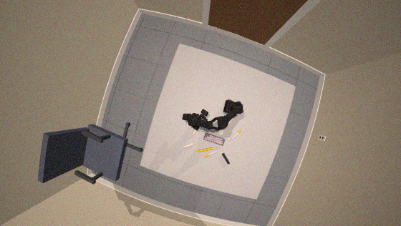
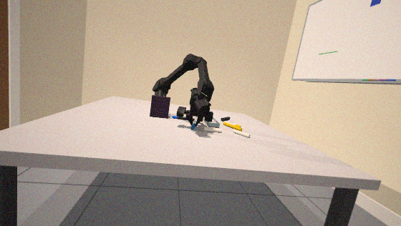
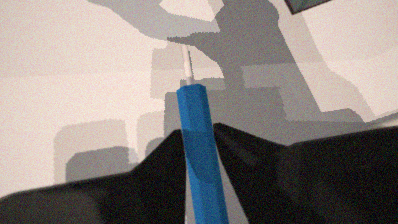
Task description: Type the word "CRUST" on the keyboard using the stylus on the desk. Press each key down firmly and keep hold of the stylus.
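Observation:
My gripper [image 3: 198, 133] [image 2: 194, 123] is shut on the stylus, low at the table top. The stylus [image 3: 196, 112] [image 2: 193, 126] is blue with a thin pale tip. In the wrist view its tip points up the frame, with a narrow shadow close beside it, and its rear end runs off the bottom edge. I cannot tell whether it touches the table. The keyboard [image 1: 214, 139] [image 2: 213, 124] lies to the right of the gripper in the exterior view. Only a corner of the keyboard [image 3: 306, 5] shows at the wrist view's top right.
White markers [image 1: 189, 145] [image 2: 241, 134], a yellow marker [image 1: 205, 149] [image 2: 231, 126] and a black pen [image 1: 225, 158] [image 2: 225, 119] lie around the keyboard. A small blue thing [image 2: 175, 117] lies near the arm's base [image 2: 160, 106]. A chair [image 1: 105, 151] stands beside the table.

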Motion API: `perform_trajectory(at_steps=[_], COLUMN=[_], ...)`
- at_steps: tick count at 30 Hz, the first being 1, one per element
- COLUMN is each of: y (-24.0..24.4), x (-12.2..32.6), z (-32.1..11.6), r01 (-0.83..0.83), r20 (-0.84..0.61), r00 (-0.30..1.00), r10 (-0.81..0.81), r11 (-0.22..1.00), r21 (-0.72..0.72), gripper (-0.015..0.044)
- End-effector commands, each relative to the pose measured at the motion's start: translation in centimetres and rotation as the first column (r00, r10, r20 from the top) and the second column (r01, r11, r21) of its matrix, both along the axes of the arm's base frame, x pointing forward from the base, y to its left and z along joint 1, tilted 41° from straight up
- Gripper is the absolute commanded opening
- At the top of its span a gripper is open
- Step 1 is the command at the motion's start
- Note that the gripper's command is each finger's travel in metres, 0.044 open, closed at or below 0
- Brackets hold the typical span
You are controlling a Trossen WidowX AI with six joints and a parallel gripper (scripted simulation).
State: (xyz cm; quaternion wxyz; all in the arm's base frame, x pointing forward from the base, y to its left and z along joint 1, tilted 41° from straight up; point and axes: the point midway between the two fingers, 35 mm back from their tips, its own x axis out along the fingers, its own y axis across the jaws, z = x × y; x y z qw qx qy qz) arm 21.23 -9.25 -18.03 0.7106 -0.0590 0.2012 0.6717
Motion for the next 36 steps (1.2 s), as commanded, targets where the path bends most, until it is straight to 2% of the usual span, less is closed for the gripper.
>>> perform_trajectory(at_steps=[1,6,14,25,36], y=[-0.9,-3.0,-3.0,-1.8,-0.5], x=[0.2,0.4,0.6,2.7,5.4], z=[0.9,3.6,3.6,5.0,7.2], r01=[-0.001,-0.002,-0.006,-0.232,-0.428], r20=[0.002,0.0,-0.014,-0.258,-0.458], r00=[1.0,1.0,1.0,0.948,0.855], r10=[0.001,0.002,0.006,0.184,0.243], r11=[1.0,1.0,1.0,0.957,0.829], r21=[-0.002,-0.003,-0.015,-0.173,-0.36], gripper=[0.0,0.0,0.0,0.0,0.0])
